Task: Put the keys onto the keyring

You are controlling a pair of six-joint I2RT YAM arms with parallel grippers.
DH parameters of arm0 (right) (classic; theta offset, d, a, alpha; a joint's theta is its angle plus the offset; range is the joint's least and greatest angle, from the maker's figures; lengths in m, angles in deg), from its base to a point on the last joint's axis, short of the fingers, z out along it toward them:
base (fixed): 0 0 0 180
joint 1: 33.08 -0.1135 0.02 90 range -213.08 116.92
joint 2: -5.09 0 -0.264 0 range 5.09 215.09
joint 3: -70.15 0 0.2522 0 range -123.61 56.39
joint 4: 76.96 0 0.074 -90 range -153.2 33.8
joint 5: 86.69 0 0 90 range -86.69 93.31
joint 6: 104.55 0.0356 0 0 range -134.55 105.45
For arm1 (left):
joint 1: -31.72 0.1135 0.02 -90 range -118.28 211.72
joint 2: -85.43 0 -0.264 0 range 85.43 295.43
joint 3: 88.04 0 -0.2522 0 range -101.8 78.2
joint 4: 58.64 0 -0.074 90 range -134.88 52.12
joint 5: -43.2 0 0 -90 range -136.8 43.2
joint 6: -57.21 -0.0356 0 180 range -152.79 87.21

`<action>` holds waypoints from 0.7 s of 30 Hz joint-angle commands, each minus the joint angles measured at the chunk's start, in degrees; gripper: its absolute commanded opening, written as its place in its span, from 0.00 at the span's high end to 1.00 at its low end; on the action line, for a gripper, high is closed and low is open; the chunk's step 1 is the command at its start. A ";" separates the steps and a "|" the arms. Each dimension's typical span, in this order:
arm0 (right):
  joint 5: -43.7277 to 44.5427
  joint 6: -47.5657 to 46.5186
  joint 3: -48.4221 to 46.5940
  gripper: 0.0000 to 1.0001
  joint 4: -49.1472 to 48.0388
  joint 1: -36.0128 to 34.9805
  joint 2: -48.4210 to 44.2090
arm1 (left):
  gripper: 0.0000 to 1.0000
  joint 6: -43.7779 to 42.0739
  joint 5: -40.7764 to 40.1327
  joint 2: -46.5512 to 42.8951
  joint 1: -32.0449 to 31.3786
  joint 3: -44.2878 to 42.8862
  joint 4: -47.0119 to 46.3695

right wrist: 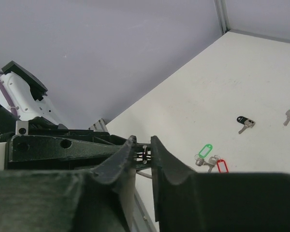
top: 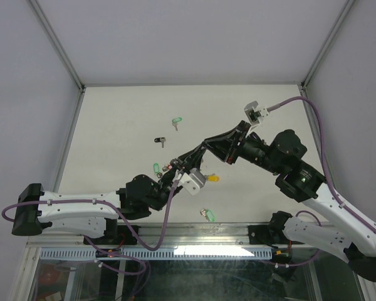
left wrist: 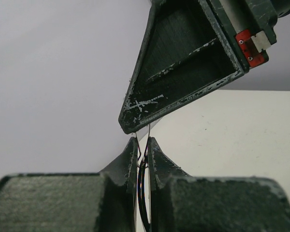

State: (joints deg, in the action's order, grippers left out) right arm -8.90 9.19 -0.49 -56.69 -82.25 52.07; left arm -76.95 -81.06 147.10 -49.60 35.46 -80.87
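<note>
My left gripper (left wrist: 143, 140) is shut on the thin silver keyring (left wrist: 143, 179), which stands edge-on between its fingers. My right gripper (right wrist: 144, 140) meets it tip to tip above the table and is letting go of the same ring (right wrist: 146, 152). In the top view the two grippers, left (top: 194, 157) and right (top: 205, 145), touch at mid-table and hide the ring. I see no key on the held ring. A green-tag key (right wrist: 205, 149) and a red-tag key (right wrist: 221, 166) lie together on the table below.
Loose keys lie on the white table (top: 113, 125): a green-tag one (top: 177, 121) and a black-tag one (top: 160, 141) farther back, a yellow-tag one (top: 213, 178) beside the left wrist, and a green-tag one (top: 206, 215) near the front edge. Grey walls enclose the table.
</note>
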 commanded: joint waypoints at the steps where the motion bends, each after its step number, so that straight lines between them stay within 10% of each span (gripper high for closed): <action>1: 3.94 -1.66 -0.57 0.72 -3.83 0.01 -2.91 | 1.00 0.39 0.39 -0.53 0.11 -2.74 -1.65; 10: 13.52 -3.70 -0.89 0.59 -0.44 0.01 -6.38 | 1.00 -0.85 1.02 -0.86 0.17 -2.40 -0.84; 21: 19.91 -4.29 -16.18 0.60 28.43 1.81 8.23 | 1.00 2.50 1.97 -3.56 5.19 -0.87 5.64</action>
State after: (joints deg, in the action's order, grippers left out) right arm 8.65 5.70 -12.93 -39.23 -81.98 56.02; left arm -76.73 -80.49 146.73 -48.05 35.46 -76.15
